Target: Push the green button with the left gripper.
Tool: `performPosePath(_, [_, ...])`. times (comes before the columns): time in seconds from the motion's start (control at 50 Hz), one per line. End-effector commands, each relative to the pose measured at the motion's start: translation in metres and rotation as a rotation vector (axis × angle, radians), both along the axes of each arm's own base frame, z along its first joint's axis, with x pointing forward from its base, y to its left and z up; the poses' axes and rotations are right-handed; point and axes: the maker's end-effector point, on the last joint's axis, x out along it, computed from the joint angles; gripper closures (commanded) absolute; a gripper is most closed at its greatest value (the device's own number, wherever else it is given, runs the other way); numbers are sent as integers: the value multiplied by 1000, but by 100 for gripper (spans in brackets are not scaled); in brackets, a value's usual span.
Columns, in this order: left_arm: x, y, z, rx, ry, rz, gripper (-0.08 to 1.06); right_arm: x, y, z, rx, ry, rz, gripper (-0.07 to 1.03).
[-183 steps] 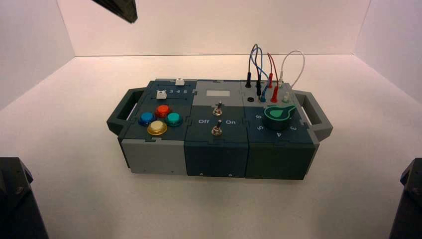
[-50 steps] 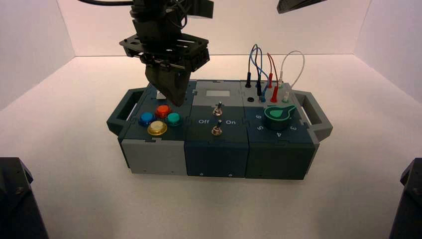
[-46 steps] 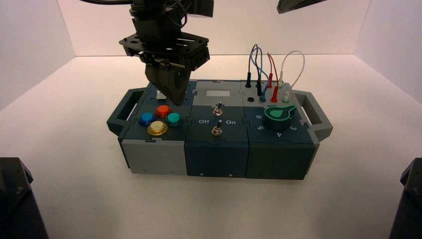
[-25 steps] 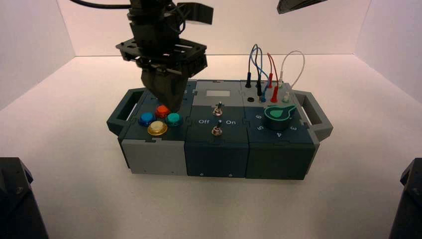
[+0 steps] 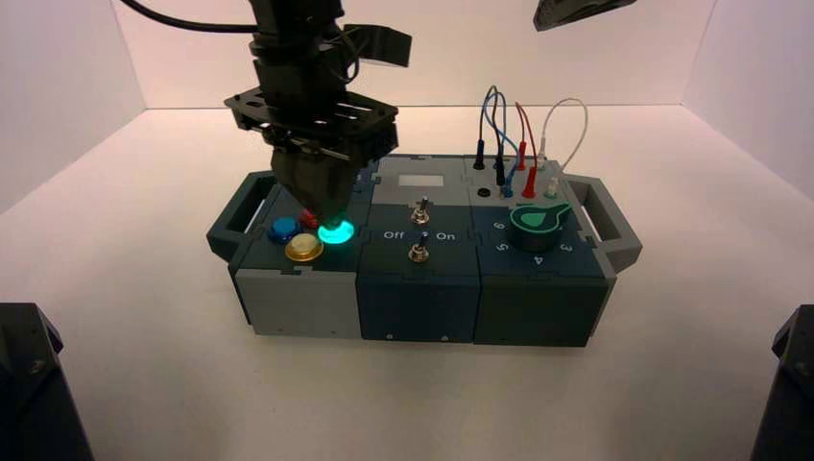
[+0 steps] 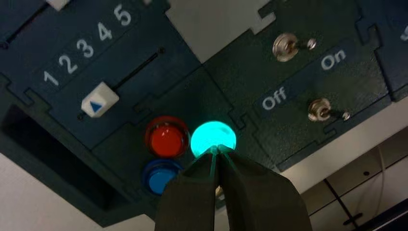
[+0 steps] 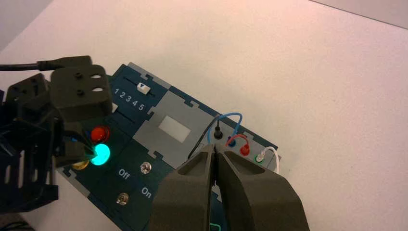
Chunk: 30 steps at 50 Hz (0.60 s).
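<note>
The green button [image 5: 337,231] glows bright teal on the box's left block, beside the red button [image 5: 308,218], blue button [image 5: 282,229] and yellow button [image 5: 303,248]. My left gripper [image 5: 331,217] is shut, and its wedge tip rests on the green button's far edge. In the left wrist view the shut tip [image 6: 216,147] touches the lit green button [image 6: 212,136], next to the red button [image 6: 166,139] and blue button [image 6: 159,176]. My right gripper [image 7: 215,150] is shut and empty, high above the box; the high view shows only part of it [image 5: 576,10].
The box [image 5: 413,288] has two toggle switches [image 5: 419,209] marked Off and On, a dark-green knob [image 5: 538,221], plugged wires [image 5: 509,134] and handles at both ends. A white slider [image 6: 99,99] sits by the scale's 1 to 2. White walls enclose the table.
My left gripper has come down and forward from above the red button onto the green button, which has lit up. The right arm has come down slightly.
</note>
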Motion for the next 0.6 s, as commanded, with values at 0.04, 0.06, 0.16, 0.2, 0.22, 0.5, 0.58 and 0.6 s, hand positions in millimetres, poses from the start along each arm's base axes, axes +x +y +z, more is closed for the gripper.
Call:
performPosePath(0.04, [-2,1,-5,10,5,-6,101,6,4,15,19,-35,3,99])
performPosePath(0.06, [-1,0,-3,7,3,-7,101,6,4,15,19,-35,3,99])
performPosePath(0.16, [3,-5,12,-27,-28,-7,101,6,4,16,22,-37,1,99])
performPosePath(0.2, [5,-7,20,-47,-44,-6,101,6,4,16,22,-37,1,99])
performPosePath(0.22, [5,-8,22,-53,-49,-4,101,6,5,16,23,-37,3,99])
performPosePath(0.5, [10,-12,49,-121,-110,-1,101,5,5,15,25,-26,0,99])
performPosePath(0.58, [10,-13,49,-121,-110,-1,101,5,5,15,25,-26,0,99])
performPosePath(0.6, [10,-13,49,-120,-111,-2,101,5,5,14,24,-25,1,99])
